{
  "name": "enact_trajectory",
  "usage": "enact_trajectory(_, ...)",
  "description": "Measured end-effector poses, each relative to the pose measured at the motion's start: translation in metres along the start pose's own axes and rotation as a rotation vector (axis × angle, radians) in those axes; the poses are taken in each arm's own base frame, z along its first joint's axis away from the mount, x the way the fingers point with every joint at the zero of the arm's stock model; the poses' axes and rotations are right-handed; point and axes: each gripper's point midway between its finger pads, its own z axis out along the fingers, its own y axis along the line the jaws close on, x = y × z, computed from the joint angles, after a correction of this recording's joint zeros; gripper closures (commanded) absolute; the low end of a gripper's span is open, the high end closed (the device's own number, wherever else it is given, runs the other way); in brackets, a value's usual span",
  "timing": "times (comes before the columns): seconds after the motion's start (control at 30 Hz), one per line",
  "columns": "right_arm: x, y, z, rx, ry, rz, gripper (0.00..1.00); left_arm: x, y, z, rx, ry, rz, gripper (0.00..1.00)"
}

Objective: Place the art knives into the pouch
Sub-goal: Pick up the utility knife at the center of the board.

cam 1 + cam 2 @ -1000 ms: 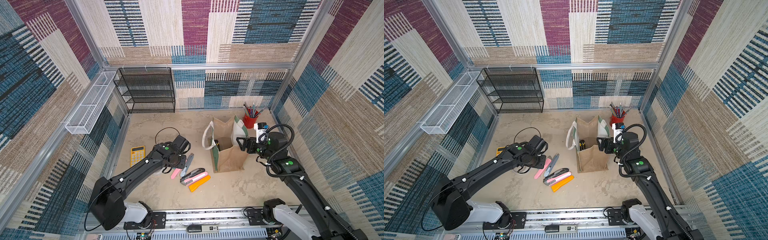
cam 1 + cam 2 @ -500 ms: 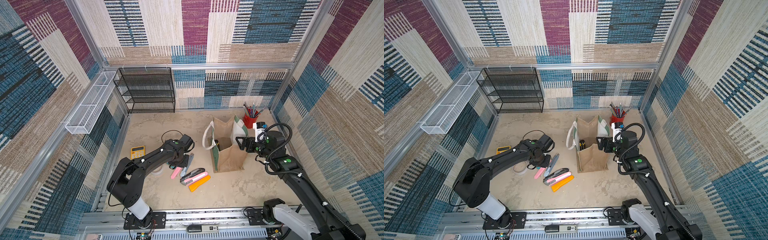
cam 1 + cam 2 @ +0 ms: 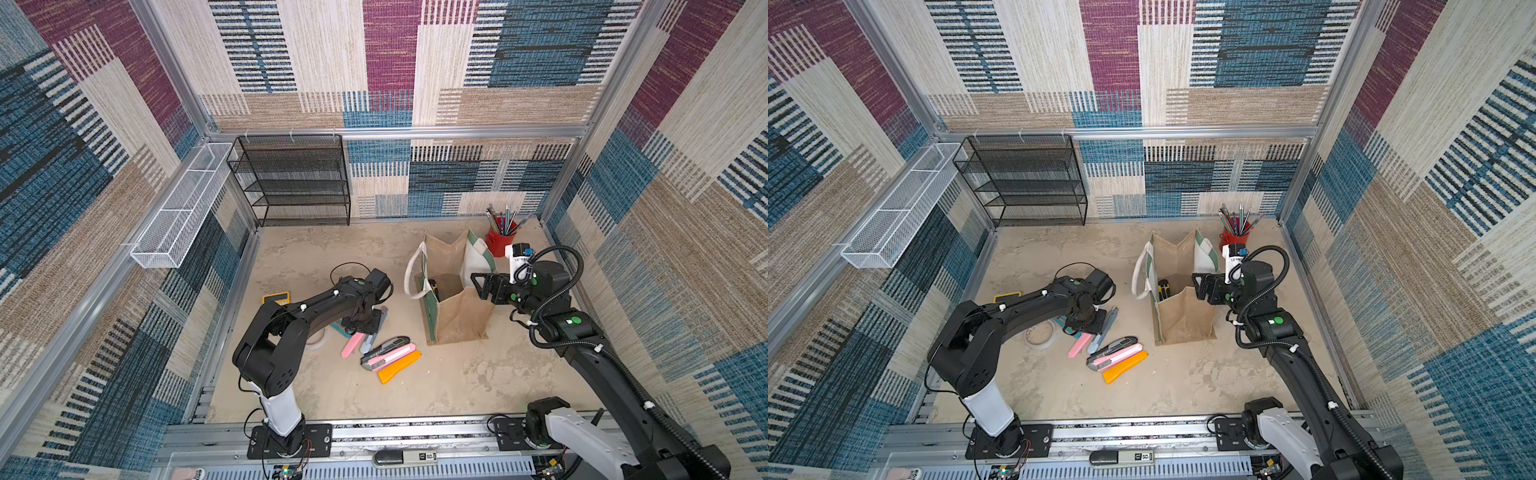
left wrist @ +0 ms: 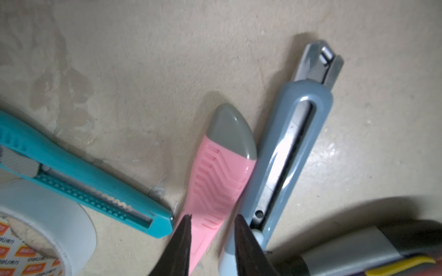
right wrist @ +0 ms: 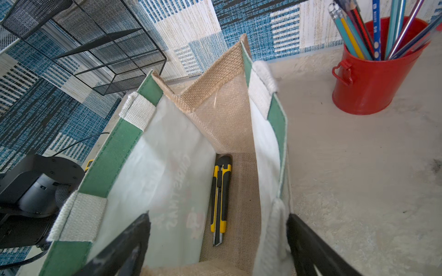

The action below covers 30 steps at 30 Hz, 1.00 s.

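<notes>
L pincer point(image 4: 211, 223) sits half-open astride the pink knife point(image 4: 222, 165), tips either side of its ribbed plastic tail, not yet clamped. Squeeze square across, avoid the slick grey-blue cutter point(image 4: 287, 148) touching it at 3 o'clock. R pincer point(image 5: 217, 241) spread wide, bracing the coarse jute pouch point(image 3: 459, 316) mouth.

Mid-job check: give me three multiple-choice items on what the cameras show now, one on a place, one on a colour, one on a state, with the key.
1. Where is the yellow-and-black knife?
A. inside the pouch
B. in the red cup
C. on the black shelf

2. What colour is the knife between the left pincer fingertips?
A. teal
B. pink
C. orange

3. How do the right pincer jaws stand?
A. spread across the pouch's right wall
B. shut on a pencil
C. shut on the handle loop

Key: 1 A, the right wrist view shows it on the pouch floor. 2 B, the pink knife lies between the tips. 3 A, one finger inside, one outside.
</notes>
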Motion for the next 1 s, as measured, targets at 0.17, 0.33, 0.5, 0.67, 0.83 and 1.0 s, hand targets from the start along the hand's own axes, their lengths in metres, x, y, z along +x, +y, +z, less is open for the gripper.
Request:
enact_trajectory(0.17, 0.001, 0.0, 0.0, 0.0, 0.001, 0.001, 0.1, -0.002, 0.002, 0.005, -0.005, 0.007, -0.002, 0.64)
enact_trajectory(0.33, 0.001, 0.0, 0.0, 0.0, 0.001, 0.001, 0.1, -0.005, 0.004, 0.008, -0.007, 0.008, -0.011, 0.64)
enact_trajectory(0.5, 0.001, 0.0, 0.0, 0.0, 0.001, 0.0, 0.1, -0.009, 0.005, 0.011, -0.008, 0.009, -0.018, 0.64)
enact_trajectory(0.67, 0.002, -0.001, 0.0, 0.001, 0.002, 0.001, 0.1, -0.015, 0.006, 0.014, -0.008, 0.008, -0.021, 0.62)
enact_trajectory(0.83, 0.001, 0.0, -0.001, 0.0, 0.0, 0.0, 0.1, -0.014, 0.003, 0.02, 0.012, 0.024, -0.02, 0.6)
enact_trajectory(1.0, 0.001, 0.0, -0.001, 0.001, -0.002, 0.0, 0.1, -0.017, 0.003, 0.02, 0.016, 0.024, -0.017, 0.67)
